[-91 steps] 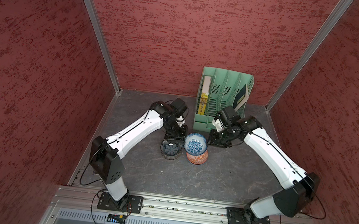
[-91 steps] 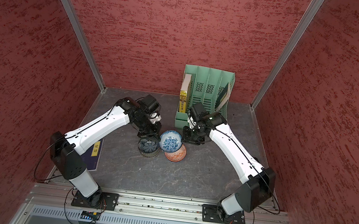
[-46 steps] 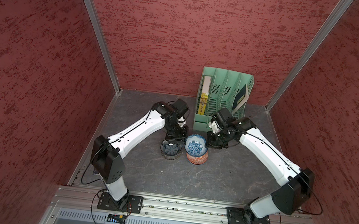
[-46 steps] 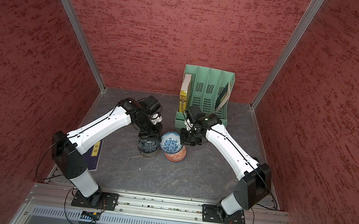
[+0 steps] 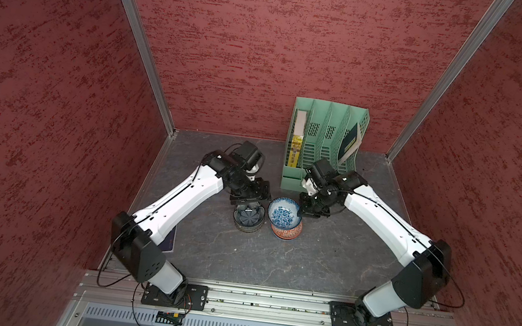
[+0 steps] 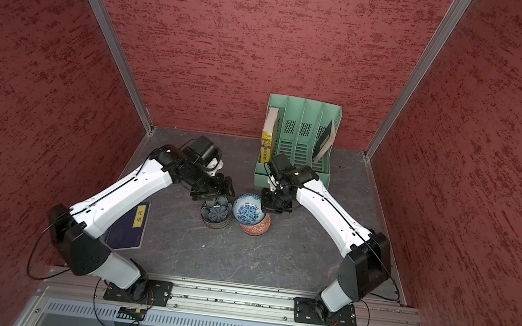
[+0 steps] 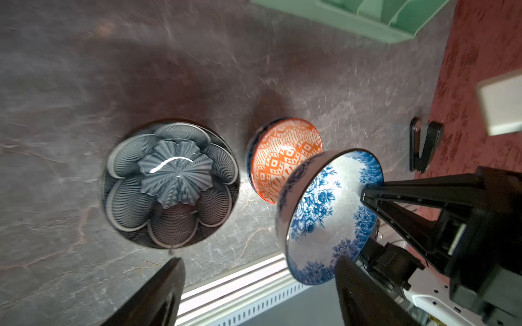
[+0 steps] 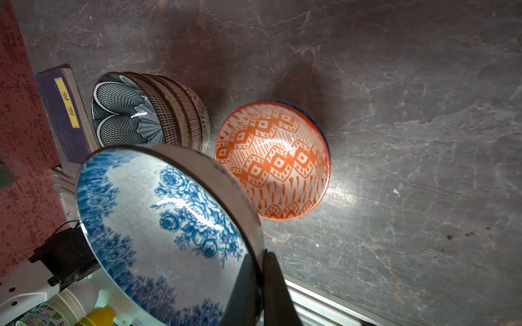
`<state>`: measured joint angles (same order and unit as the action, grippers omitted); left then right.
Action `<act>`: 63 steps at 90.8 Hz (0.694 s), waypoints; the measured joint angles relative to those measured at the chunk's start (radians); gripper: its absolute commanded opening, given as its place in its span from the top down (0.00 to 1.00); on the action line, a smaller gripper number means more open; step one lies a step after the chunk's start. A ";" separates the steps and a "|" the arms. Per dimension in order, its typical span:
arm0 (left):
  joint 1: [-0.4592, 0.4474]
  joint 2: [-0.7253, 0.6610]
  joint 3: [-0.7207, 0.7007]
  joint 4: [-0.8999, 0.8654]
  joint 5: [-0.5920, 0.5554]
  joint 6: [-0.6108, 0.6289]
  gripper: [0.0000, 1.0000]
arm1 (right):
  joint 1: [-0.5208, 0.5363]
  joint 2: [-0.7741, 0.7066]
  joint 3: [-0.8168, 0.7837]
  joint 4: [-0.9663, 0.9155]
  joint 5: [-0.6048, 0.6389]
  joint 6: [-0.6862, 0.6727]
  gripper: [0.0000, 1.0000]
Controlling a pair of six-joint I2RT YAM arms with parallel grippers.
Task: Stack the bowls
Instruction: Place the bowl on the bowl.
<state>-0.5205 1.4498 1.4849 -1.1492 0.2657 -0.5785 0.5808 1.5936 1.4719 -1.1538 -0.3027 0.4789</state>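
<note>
A dark flower-shaped bowl point(image 7: 172, 180) tops a nested stack of bowls point(image 5: 248, 217) point(image 6: 216, 214) point(image 8: 149, 118) with striped and lattice sides. My left gripper point(image 7: 258, 261) point(image 5: 250, 199) hangs just above the stack's far rim, open and holding nothing. Beside the stack stands an orange geometric bowl point(image 5: 285, 233) point(image 6: 255, 228) point(image 7: 279, 158) point(image 8: 274, 161), with a blue rim showing under it. A blue-white floral bowl point(image 5: 284, 212) point(image 6: 249, 210) point(image 7: 327, 214) point(image 8: 158, 225) hangs tilted over the orange one. My right gripper point(image 8: 261, 254) point(image 5: 302, 210) point(image 6: 265, 204) is shut on its rim.
A mint-green file rack point(image 5: 326, 137) point(image 6: 299, 138) with books stands at the back right, close behind my right wrist. A dark blue book point(image 6: 130, 226) point(image 8: 65, 113) lies on the floor under my left arm. Red walls close in three sides.
My left jaws have opened wide over the dark bowl stack. My right jaws have closed fully onto the blue-white bowl's rim, and that arm has come down slightly.
</note>
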 measured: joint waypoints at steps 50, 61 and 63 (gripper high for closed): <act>0.290 -0.359 -0.391 0.124 0.020 -0.005 0.12 | -0.055 0.042 -0.114 0.084 0.007 0.007 1.00; 0.307 -0.385 -0.413 0.126 0.026 0.005 0.12 | -0.055 0.042 -0.151 0.125 0.026 0.014 1.00; 0.309 -0.386 -0.416 0.128 0.027 0.008 0.12 | -0.055 0.042 -0.158 0.133 0.028 0.015 1.00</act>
<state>-0.2111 1.0637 1.0687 -1.0214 0.2924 -0.5705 0.5262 1.6360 1.3140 -1.0206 -0.2745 0.4938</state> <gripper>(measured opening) 0.877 0.077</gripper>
